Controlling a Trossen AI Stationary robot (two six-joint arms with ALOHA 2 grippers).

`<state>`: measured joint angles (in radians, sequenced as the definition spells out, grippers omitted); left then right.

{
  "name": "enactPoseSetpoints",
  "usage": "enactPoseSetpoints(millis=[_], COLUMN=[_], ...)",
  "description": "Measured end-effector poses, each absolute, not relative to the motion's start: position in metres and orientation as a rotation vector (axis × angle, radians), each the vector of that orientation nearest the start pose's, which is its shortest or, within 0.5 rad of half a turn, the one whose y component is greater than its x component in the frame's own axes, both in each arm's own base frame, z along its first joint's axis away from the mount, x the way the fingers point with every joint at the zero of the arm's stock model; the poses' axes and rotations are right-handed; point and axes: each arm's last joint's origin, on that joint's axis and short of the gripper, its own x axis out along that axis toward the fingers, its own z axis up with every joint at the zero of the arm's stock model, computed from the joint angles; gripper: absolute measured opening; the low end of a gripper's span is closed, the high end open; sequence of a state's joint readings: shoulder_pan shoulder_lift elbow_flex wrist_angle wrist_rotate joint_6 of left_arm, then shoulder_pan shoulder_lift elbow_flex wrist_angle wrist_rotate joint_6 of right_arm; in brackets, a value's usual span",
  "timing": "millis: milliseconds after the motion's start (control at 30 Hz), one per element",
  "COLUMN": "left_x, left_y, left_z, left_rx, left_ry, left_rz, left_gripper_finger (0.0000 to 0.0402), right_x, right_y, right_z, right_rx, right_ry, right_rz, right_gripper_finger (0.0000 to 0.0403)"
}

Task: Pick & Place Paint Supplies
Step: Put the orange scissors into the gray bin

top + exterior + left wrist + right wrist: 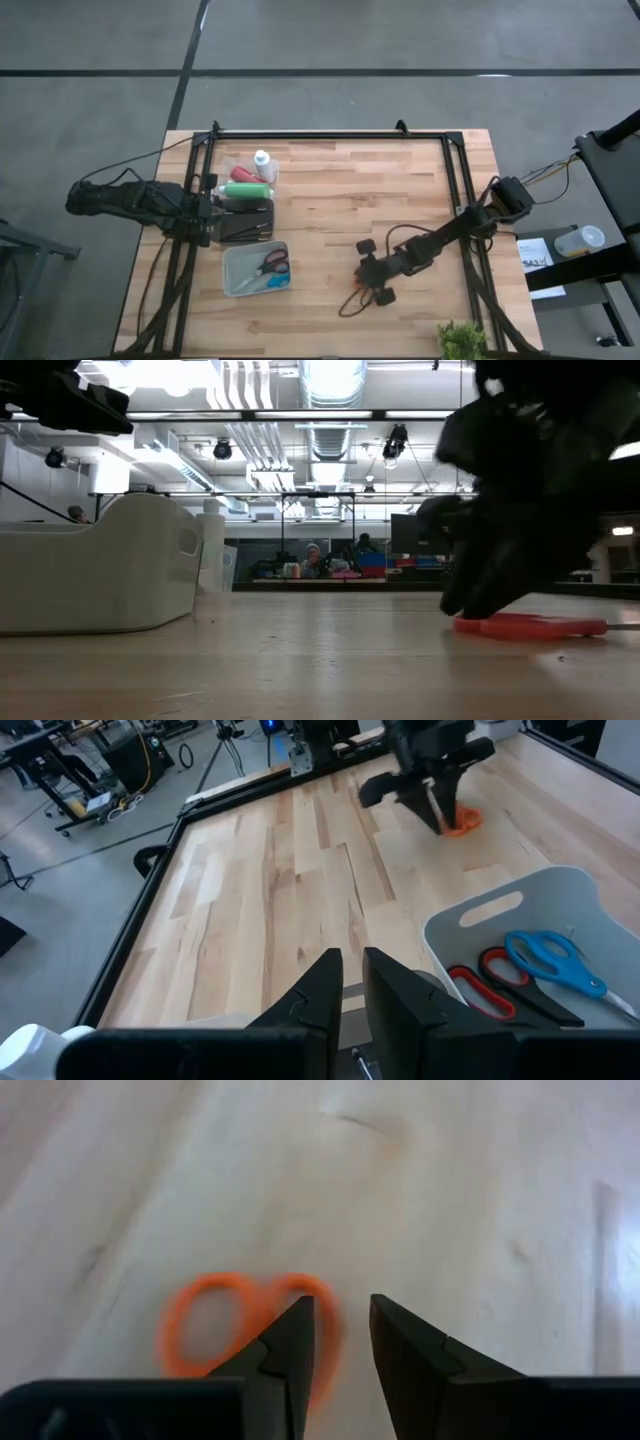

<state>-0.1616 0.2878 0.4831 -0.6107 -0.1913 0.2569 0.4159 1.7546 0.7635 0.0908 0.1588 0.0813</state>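
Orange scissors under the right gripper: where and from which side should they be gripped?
The orange scissors lie flat on the table, so coming straight down from above looks best. The right gripper hangs over the handle loops, fingers slightly apart. Pinching across one loop's rim, or the bridge between the two loops, seems likeliest to hold; the blades are hidden from view, so I can't judge them.

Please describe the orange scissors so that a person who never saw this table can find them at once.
On the wooden table, look near the front edge, right of the pale tray. The orange scissors lie flat on bare wood under the right gripper. The red and blue pairs lie inside the tray.
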Motion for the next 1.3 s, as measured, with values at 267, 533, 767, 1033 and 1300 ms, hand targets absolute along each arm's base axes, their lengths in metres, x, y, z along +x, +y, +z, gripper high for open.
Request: enactPoseSetpoints(millis=[267, 533, 767, 1033, 1300], left_x=[0.083, 0.083, 0.083, 0.083, 0.083], left_y=[-0.008, -0.008, -0.008, -0.008, -0.008], left_z=[0.246, 0.246, 0.246, 0.246, 0.246], left_rx=[0.326, 0.326, 0.326, 0.326, 0.326], left_ry=[0.411, 0.411, 0.411, 0.411, 0.411], left_rz=[-0.023, -0.023, -0.023, -0.023, -0.023], left_gripper_finger=[0.0051, 0.0051, 0.0051, 0.0051, 0.0051], right_x=[0.295, 0.295, 0.294, 0.295, 0.295], right_y=[0.105, 0.105, 0.104, 0.104, 0.104], right_z=[0.115, 0.115, 0.114, 0.114, 0.115], right_rx=[-0.043, -0.041, 0.03, 0.01, 0.021], right_ry=[0.893, 0.892, 0.909, 0.908, 0.905], right_rz=[0.138, 0.133, 0.114, 0.131, 0.127], right_gripper_finger=[0.0095, 0.0095, 0.0056, 0.0014, 0.0013])
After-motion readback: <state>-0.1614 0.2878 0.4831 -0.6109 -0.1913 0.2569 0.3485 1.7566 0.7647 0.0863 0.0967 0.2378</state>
